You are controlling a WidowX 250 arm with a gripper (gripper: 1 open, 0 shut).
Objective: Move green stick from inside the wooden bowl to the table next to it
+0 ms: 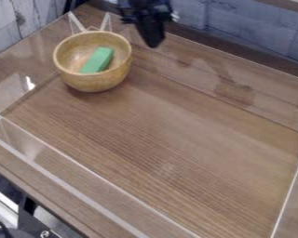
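Green stick (100, 60): lay inside the wooden bowl (93, 82), far left of the table (177, 130). Gripper (153, 39): closed and empty, just right of the bowl's far rim.

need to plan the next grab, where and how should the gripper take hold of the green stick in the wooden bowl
Grip the green stick across its narrow width, near the middle, coming from above. It lies slanted inside the wooden bowl, whose thick walls block a side approach; its flat long sides suit the fingers. The gripper, shut, is right of the bowl, so it must open first.
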